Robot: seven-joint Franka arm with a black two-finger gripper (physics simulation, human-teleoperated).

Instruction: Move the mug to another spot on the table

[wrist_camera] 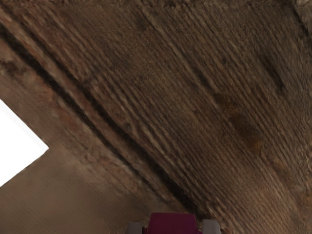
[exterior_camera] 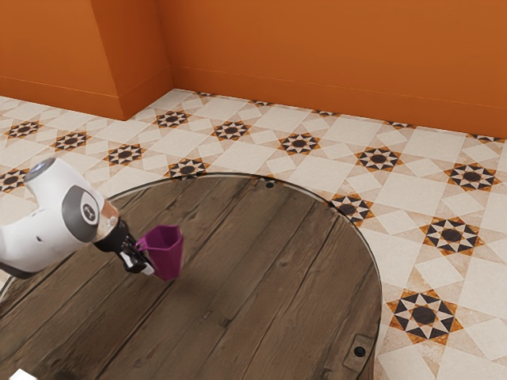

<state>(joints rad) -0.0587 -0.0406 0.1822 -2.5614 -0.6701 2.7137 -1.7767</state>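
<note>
Broadly, our round table (exterior_camera: 277, 269) of rough, dark wooden planks spreads wide; over its side toward the exterior view's left is the smooth, tapered magenta mug (exterior_camera: 165, 249), its wall pinched by our black gripper (exterior_camera: 143, 257).

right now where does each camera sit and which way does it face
Exterior view: beside the arm, above the table, looking down across it toward the orange walls; shows the white arm and gripper.
Wrist view: by the gripper, facing down at the table planks; fingertips flank the mug.
Shared: the mug and the table.
</note>
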